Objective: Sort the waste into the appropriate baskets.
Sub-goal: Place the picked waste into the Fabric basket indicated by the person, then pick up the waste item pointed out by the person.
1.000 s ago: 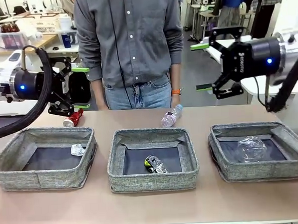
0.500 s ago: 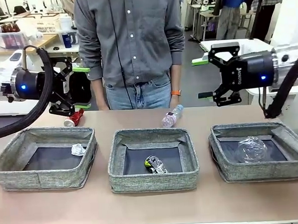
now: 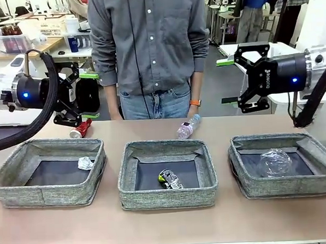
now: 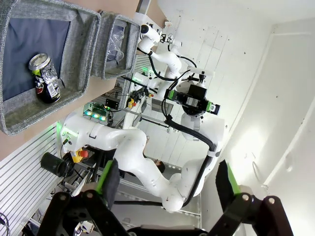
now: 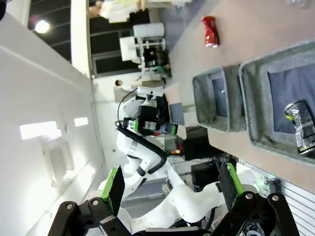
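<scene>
Across the tan table (image 3: 168,225) a person (image 3: 148,46) is standing at the far edge, and we are looking over three grey baskets in a row. Our left gripper (image 3: 89,96) is hanging with its jaws wide apart and empty. The crushed red can (image 3: 82,128) is lying just beneath it on bare table beyond the left basket (image 3: 46,195), its long axis slanting. Our right gripper (image 3: 227,81) is gaping empty too, higher up. The clear bottle with pink label (image 3: 188,126) is lying below and to its left, behind the middle basket (image 3: 167,197), with its cap pointing far right. We are judging the left arm nearer the can and the right arm nearer the bottle, with nothing blocking either. The crumpled white paper ball (image 3: 85,163), crushed dark multicoloured can (image 3: 169,179) and clear plastic cup (image 3: 274,162) are already sitting in the left, middle and right basket (image 3: 286,186).

Through the left wrist camera we are seeing our fingers (image 4: 108,177) spread wide, with the dark can far off at upper left.

Through the right wrist camera the fingers (image 5: 117,186) are spread too, and the red can is lying well beyond them on open table, past the left basket.
</scene>
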